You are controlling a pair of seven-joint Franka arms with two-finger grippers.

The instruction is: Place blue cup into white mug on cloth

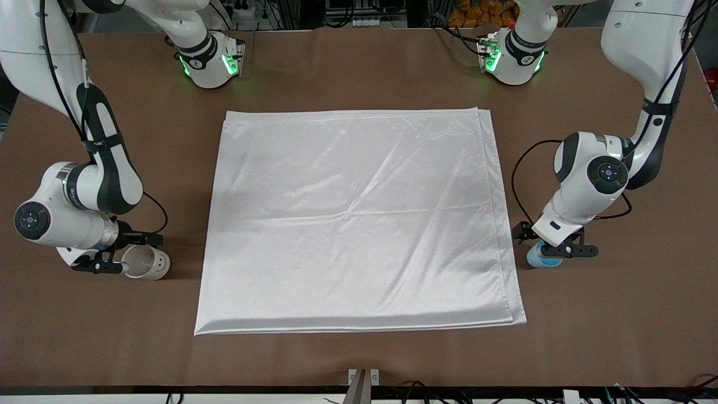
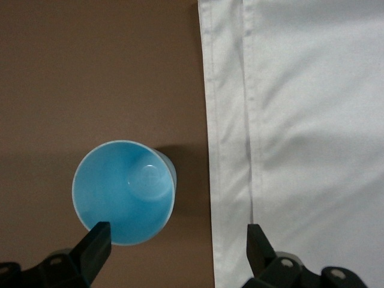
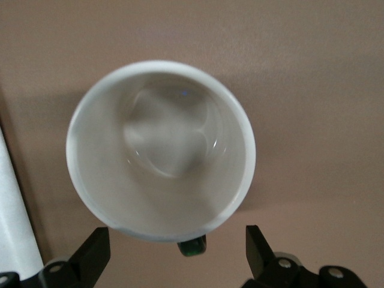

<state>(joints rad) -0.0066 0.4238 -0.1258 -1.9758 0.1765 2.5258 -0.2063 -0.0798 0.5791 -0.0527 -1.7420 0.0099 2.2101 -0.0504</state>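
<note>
The blue cup (image 1: 537, 258) stands upright on the brown table beside the cloth's (image 1: 359, 219) edge, at the left arm's end. My left gripper (image 1: 552, 247) hangs open just above it. In the left wrist view the blue cup (image 2: 123, 192) lies off to one side of the left gripper (image 2: 177, 234), with one finger (image 2: 96, 240) over its rim and the other over the cloth (image 2: 312, 138). The white mug (image 1: 148, 262) stands off the cloth at the right arm's end. My right gripper (image 1: 124, 252) is open above it. The white mug (image 3: 161, 150) is empty, its dark handle (image 3: 192, 246) between the open fingers of the right gripper (image 3: 175, 235).
The cloth lies flat in the middle of the brown table (image 1: 359, 67) with nothing on it. A strip of the cloth (image 3: 12, 228) shows beside the mug. A small metal bracket (image 1: 363, 381) sits at the table edge nearest the front camera.
</note>
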